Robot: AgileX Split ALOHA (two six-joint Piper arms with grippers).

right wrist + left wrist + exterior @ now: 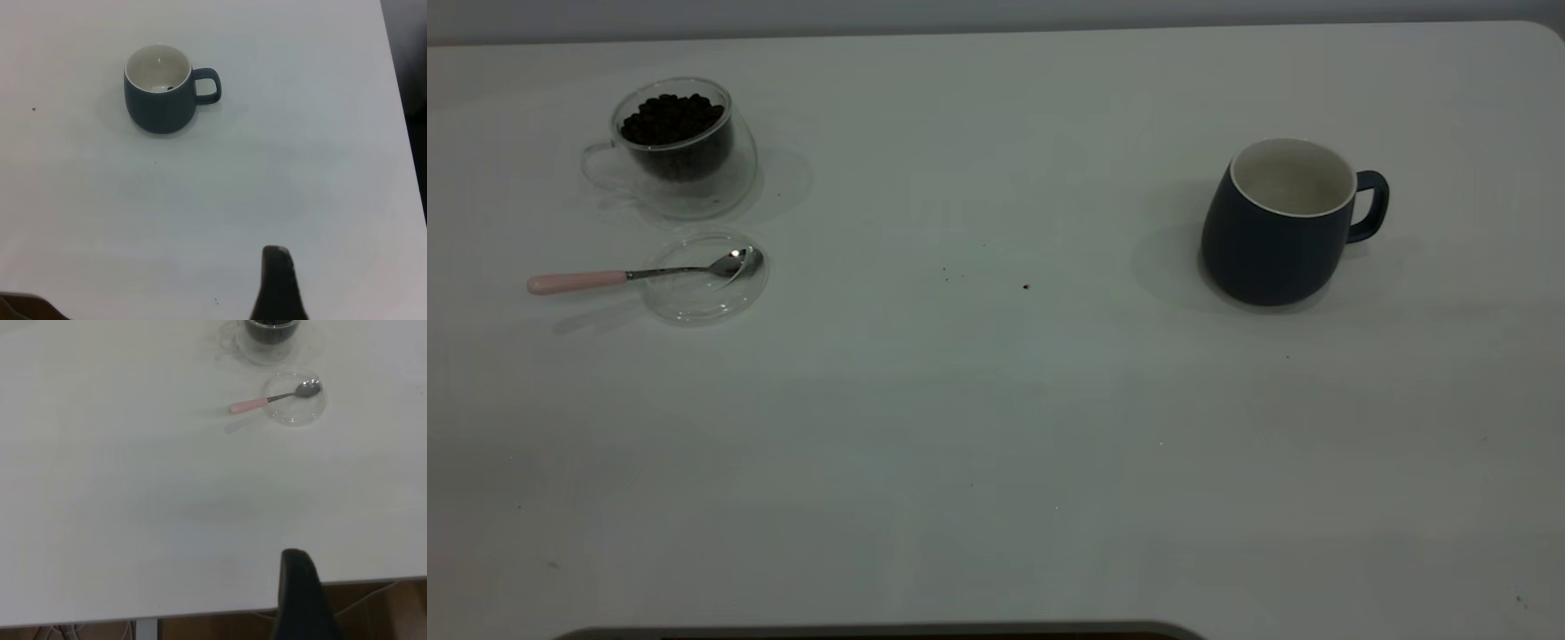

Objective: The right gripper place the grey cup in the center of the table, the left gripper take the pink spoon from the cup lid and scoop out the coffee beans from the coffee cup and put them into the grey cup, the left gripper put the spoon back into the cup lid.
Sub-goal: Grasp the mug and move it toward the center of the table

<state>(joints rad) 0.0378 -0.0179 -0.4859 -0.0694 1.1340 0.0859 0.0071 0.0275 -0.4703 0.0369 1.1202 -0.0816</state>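
The grey cup [1276, 227] stands upright at the right side of the table [996, 427], handle pointing right; in the right wrist view this grey cup [160, 93] has a small dark speck inside. At the far left the coffee cup [680, 147] holds a heap of coffee beans [671, 118]. Just in front of it lies the cup lid [704, 284], and the pink spoon [631, 276] rests with its bowl in the lid and its handle pointing left. Neither arm shows in the exterior view. The left gripper [297, 555] hangs shut over the near table edge, far from the spoon [267, 401]. The right gripper [275, 251] is shut, well short of the cup.
A few tiny dark specks [1025, 286] lie near the middle of the table. The table's rounded corner [1549, 31] is at the far right. A dark edge [871, 633] runs along the near side.
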